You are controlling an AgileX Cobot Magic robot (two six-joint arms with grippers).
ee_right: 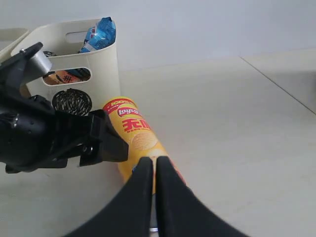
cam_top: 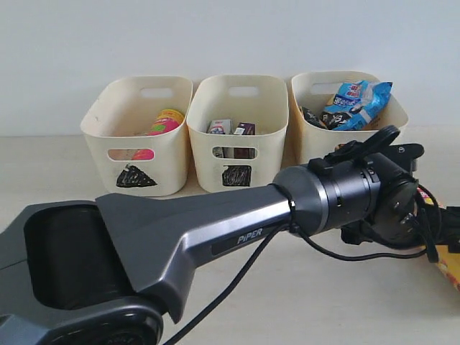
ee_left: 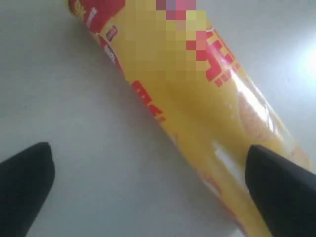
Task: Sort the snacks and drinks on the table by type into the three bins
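Note:
The yellow-orange chip tube (ee_right: pixel 132 129) lies on its side on the table beside the circle bin (ee_right: pixel 106 64). My left gripper (ee_left: pixel 153 190) is open over the tube (ee_left: pixel 197 98); one finger (ee_left: pixel 281 190) is over it and the other is over bare table. My right gripper (ee_right: pixel 153 163) is shut and empty, well above the table. The triangle bin (cam_top: pixel 100 128) holds the pink tube (cam_top: pixel 164 123). Both cartons (cam_top: pixel 231 128) are in the square bin (cam_top: pixel 273 108). In the right bin (cam_top: pixel 394 122) sit the blue-white-black bag (cam_top: pixel 356 100) and the orange-black bag (cam_top: pixel 313 117).
The left arm (cam_top: pixel 215 230) reaches across the front of the table to the right side, and its wrist (cam_top: pixel 370 194) hides most of the tube (cam_top: pixel 447 267) in the exterior view. The three bins stand in a row at the back against a white wall.

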